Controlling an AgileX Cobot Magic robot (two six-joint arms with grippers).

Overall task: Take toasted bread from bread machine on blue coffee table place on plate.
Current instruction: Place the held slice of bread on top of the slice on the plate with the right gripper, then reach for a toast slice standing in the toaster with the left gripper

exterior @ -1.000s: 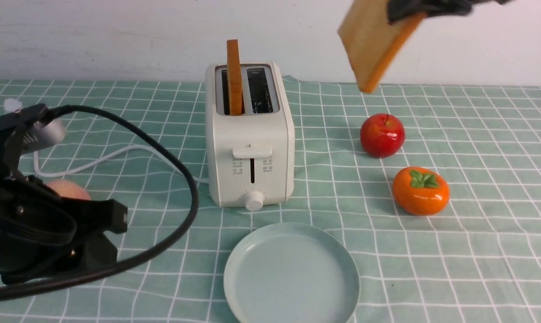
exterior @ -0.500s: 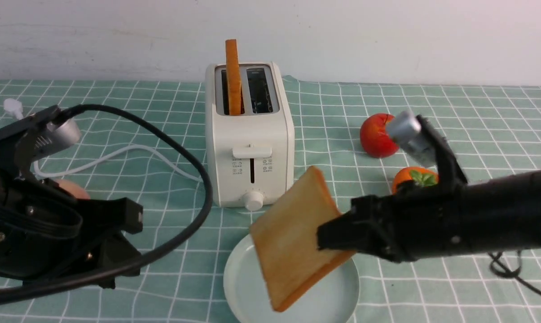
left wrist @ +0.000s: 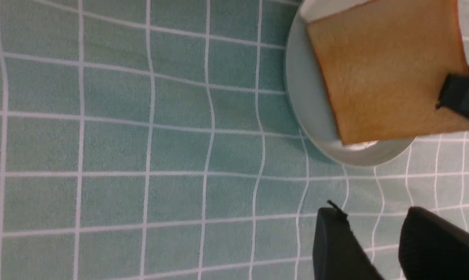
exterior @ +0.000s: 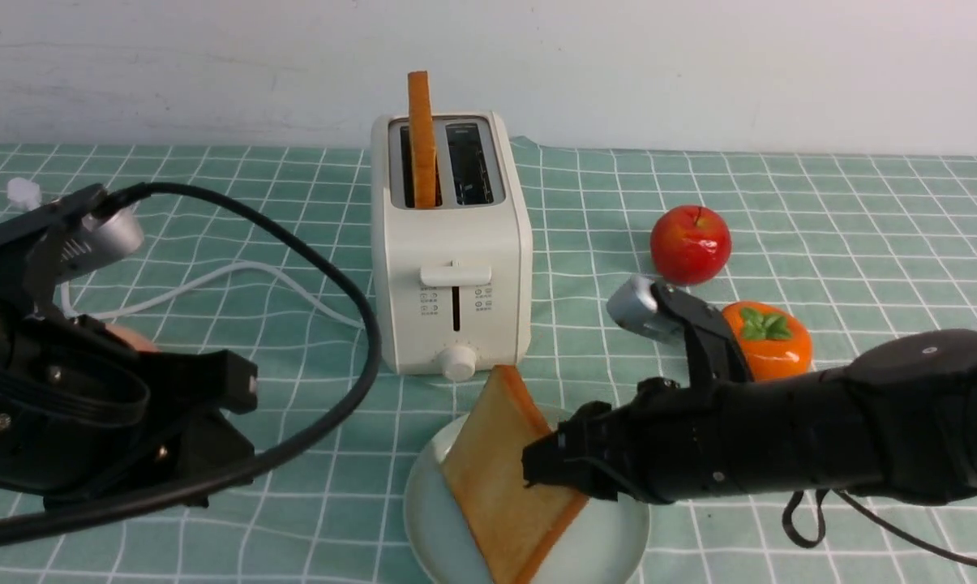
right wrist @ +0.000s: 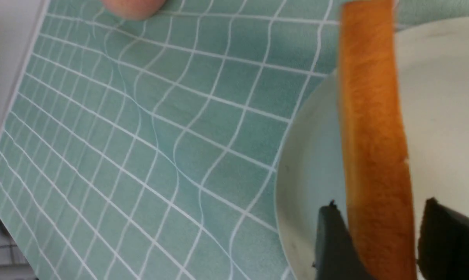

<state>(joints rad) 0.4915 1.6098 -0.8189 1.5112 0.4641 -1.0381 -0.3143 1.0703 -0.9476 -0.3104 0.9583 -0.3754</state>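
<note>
item one, right gripper [right wrist: 382, 204]: we log it as loosened. its two black fingers [right wrist: 331, 237] stand either side of a toast slice [exterior: 496, 478], one against the crust and the other with a sliver of plate showing between it and the bread. the right arm [exterior: 820, 442] comes in from 3 o'clock of the plate [exterior: 427, 519]. the slice leans tilted over the plate, upper corner raised toward 12 o'clock. we cannot tell whether its lower edge touches the plate floor. item two, left gripper [left wrist: 372, 212]: jaws apart, nothing between them, high over the cloth at 9 o'clock of the plate and clear of its rim. item three, bread machine [exterior: 452, 243]: at 12 o'clock of the plate, just beside it. it holds a second slice [exterior: 422, 138] upright in the slot on its 9 o'clock side. a white cord [exterior: 212, 280] trails off toward 9 o'clock. item four, blue coffee table [exterior: 861, 203]: green gridded cloth that carries all of the above. we also count a red apple [exterior: 690, 244] at 3 o'clock of the machine and an orange fruit [exterior: 772, 341] at 4 o'clock, partly behind the right arm.
</note>
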